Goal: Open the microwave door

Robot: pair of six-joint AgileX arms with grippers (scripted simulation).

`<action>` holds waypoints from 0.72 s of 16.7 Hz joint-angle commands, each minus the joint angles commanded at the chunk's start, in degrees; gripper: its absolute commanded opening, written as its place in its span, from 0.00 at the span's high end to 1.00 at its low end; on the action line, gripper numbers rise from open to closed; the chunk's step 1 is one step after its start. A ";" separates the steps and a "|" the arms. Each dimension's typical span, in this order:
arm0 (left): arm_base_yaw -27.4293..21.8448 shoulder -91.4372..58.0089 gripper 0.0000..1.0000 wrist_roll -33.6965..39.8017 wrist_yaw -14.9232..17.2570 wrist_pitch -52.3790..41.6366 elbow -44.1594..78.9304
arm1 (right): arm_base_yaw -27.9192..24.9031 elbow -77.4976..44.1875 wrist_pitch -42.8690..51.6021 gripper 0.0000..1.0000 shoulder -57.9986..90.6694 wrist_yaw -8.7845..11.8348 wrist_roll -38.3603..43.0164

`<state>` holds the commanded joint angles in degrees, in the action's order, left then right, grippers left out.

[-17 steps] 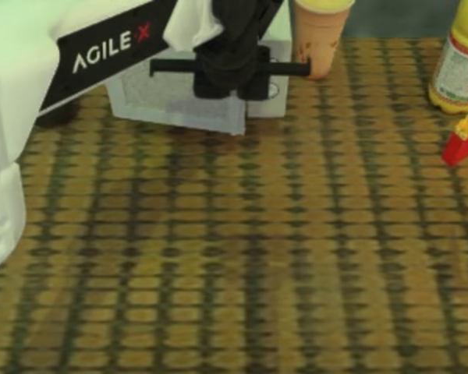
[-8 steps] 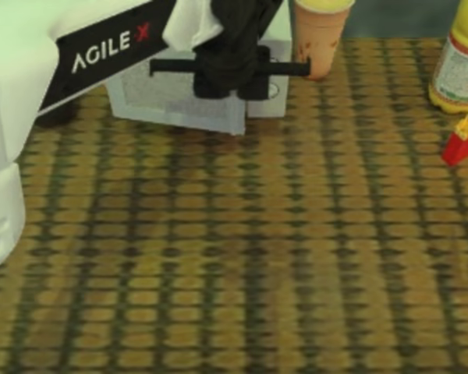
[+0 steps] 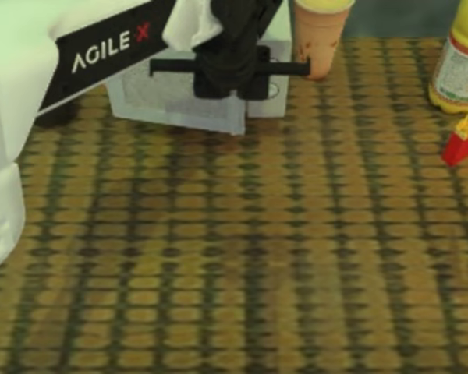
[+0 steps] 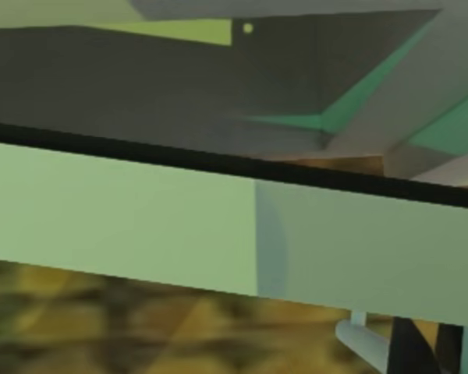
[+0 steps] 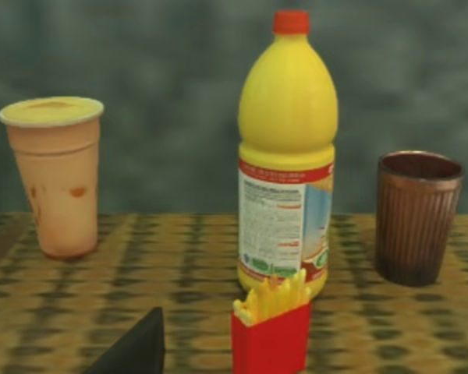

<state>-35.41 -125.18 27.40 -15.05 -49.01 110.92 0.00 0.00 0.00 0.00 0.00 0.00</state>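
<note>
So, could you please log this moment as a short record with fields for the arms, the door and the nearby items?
left arm: its end effector is over the front of the pale mint-white boxy microwave
door: pale grey-white mesh-window microwave door, slightly ajar
right arm: outside the top view
nearby: orange lidded paper cup, yellow red-capped plastic bottle, red carton of fries, brown ribbed cup
surface: brown patterned table

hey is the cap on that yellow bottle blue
No, the yellow bottle wears a red cap, plainly seen in the right wrist view behind the red fries box.
</note>
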 joint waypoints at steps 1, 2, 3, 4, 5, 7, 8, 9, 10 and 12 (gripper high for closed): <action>-0.41 -0.27 1.00 0.20 0.27 0.03 -0.08 | 0.00 0.00 0.00 0.00 0.00 0.00 0.00; -0.38 -0.11 1.00 0.05 0.31 0.16 -0.29 | 0.00 0.00 0.00 0.00 0.00 0.00 0.00; -0.29 0.46 1.00 -0.50 0.45 0.60 -1.02 | 0.00 0.00 0.00 0.00 0.00 0.00 0.00; -0.16 1.30 1.00 -1.29 0.70 1.23 -2.16 | 0.00 0.00 0.00 0.00 0.00 0.00 0.00; 0.07 2.25 1.00 -2.20 1.04 1.93 -3.59 | 0.00 0.00 0.00 0.00 0.00 0.00 0.00; 0.39 4.10 1.00 -4.16 1.98 3.40 -6.57 | 0.00 0.00 0.00 0.00 0.00 0.00 0.00; 0.50 4.87 1.00 -5.02 2.45 4.06 -7.83 | 0.00 0.00 0.00 0.00 0.00 0.00 0.00; 0.59 5.47 1.00 -5.64 2.78 4.55 -8.72 | 0.00 0.00 0.00 0.00 0.00 0.00 0.00; 0.62 5.72 1.00 -5.90 2.91 4.76 -9.08 | 0.00 0.00 0.00 0.00 0.00 0.00 0.00; 0.62 5.72 1.00 -5.90 2.91 4.76 -9.08 | 0.00 0.00 0.00 0.00 0.00 0.00 0.00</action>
<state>-34.79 -119.46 21.49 -12.14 -44.26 101.84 0.00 0.00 0.00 0.00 0.00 0.00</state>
